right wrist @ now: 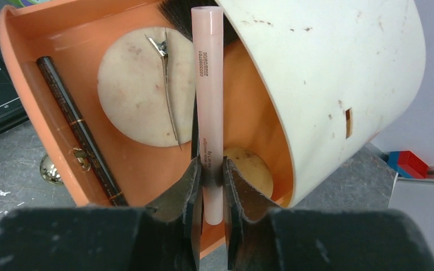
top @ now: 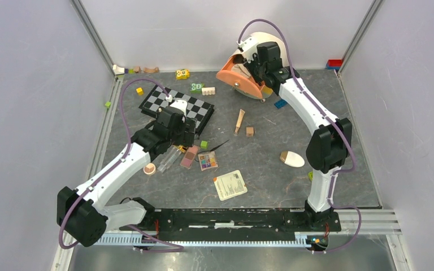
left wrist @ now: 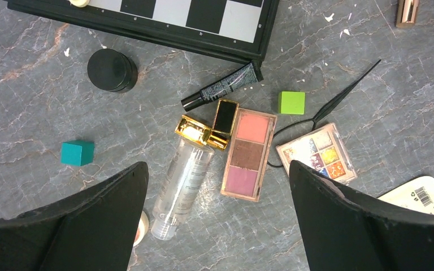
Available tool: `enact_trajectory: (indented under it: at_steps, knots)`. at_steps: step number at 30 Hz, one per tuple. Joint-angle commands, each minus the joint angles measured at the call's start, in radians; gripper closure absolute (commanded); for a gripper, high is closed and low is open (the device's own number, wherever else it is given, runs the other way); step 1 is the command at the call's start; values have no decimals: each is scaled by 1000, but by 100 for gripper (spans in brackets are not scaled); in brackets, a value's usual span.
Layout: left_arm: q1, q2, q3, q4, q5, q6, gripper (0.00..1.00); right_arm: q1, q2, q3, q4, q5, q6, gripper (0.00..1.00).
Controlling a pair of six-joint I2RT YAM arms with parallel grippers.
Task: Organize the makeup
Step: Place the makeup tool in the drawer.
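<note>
My right gripper (right wrist: 209, 179) is shut on a pink pencil (right wrist: 209, 84), which points into the open orange case (right wrist: 28, 34) with its white lid (right wrist: 328, 73). Inside the case lie a round cream pad (right wrist: 141, 84), a metal hair clip (right wrist: 166, 79), a thin dark stick (right wrist: 79, 127) and black bristles (right wrist: 178, 11). My left gripper (left wrist: 217, 169) hangs open above the table. Below it lie a clear tube (left wrist: 183, 180), a pink palette (left wrist: 250, 155) and a multicolour palette (left wrist: 316, 153). A peach compact (top: 149, 169) and a white egg-shaped sponge (top: 291, 158) rest on the table.
A chessboard (left wrist: 203, 22) lies beyond the left gripper, with a black jar (left wrist: 112, 69), a black tube (left wrist: 223, 84) and a gold-capped item (left wrist: 225, 121) near it. Teal (left wrist: 78, 152) and green (left wrist: 291, 102) cubes lie close by. A printed card (top: 230, 184) lies near the front.
</note>
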Motion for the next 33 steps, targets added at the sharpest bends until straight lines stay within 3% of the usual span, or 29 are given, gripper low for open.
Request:
enact_trajectory:
  at_steps: [1, 8, 18, 24, 33]
  knots:
    - [8, -9, 5, 40, 19, 52, 0, -4, 7, 51, 5, -45, 10, 76]
    - [7, -9, 9, 30, 13, 54, 0, -6, -11, 54, 12, -52, 25, 63]
    - [6, -29, 84, -26, 39, 24, 0, -5, -134, 30, 57, -37, 74, 59]
    - [8, -34, 114, -26, 71, -20, 0, -5, -321, -152, 160, 13, 153, 55]
    - [7, -30, 100, 4, 94, -103, 0, -6, -646, -595, 268, 45, 362, 50]
